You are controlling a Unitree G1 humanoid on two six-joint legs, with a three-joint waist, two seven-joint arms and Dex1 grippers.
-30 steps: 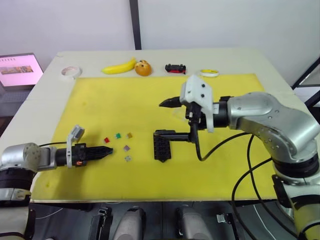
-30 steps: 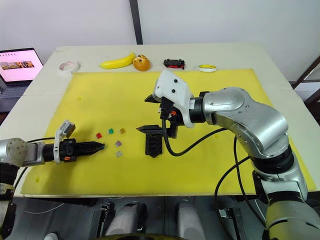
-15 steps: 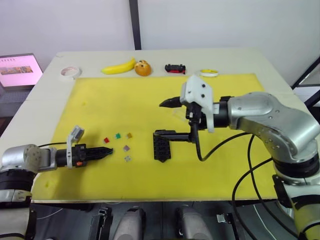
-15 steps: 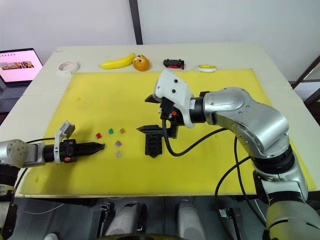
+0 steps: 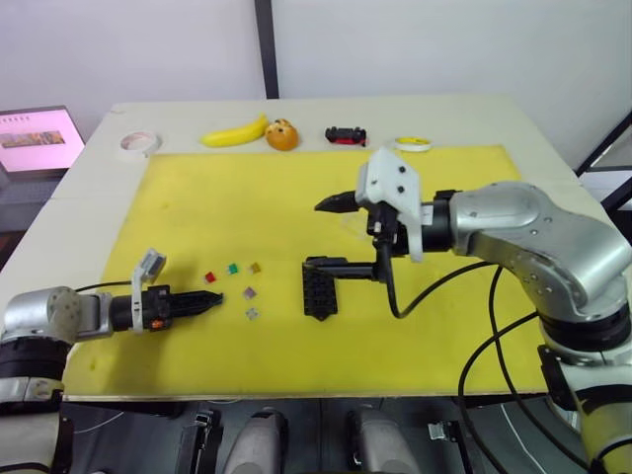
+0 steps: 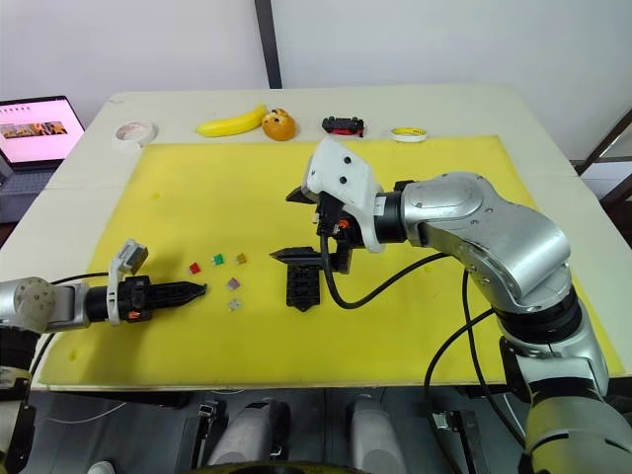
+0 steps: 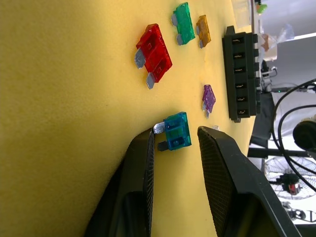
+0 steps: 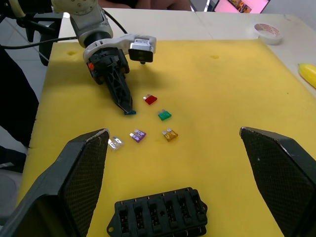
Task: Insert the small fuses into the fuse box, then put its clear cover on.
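Your left gripper [image 7: 174, 143] lies low on the yellow mat [image 5: 247, 207], jaws a narrow gap apart, straddling the small blue translucent blade fuse [image 7: 176, 130] without clamping it. Expect that fuse to be almost weightless, hard and slick: it looks likely to skate or flip on its metal legs, so pinch the plastic body across its flat faces, not the prongs. Beyond it lie the red fuse [image 7: 154, 51], green fuse [image 7: 183, 23], amber fuse [image 7: 203, 29], purple fuse [image 7: 209, 98] and pale clear fuse [image 8: 114, 143], a loose cluster toward the mat's near left. The black slotted plastic fuse box [image 5: 320, 289] sits near the mat's near middle, rigid and light, likely to slide if pushed. Your right gripper [image 5: 326, 234] hangs wide open above it, holding nothing.
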